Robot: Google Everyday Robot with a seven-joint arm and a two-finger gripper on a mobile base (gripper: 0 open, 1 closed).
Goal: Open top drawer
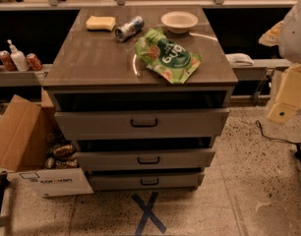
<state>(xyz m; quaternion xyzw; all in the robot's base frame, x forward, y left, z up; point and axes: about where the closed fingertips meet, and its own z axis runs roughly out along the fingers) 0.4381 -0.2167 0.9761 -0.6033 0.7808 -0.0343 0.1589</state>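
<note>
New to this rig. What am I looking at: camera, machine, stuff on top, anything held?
One camera looks down at a grey-brown three-drawer cabinet. The pale shape at the right edge is the robot's arm with its cream gripper, apart from the cabinet; I see nothing held. On top lie a yellow rectangular sponge, a silver can on its side, a white round bowl and a green snack bag. The top drawer, the largest, with a black handle, is shut.

Dim amber light, glare on cabinet top (101, 58), pincer (284, 104) at right edge
</note>
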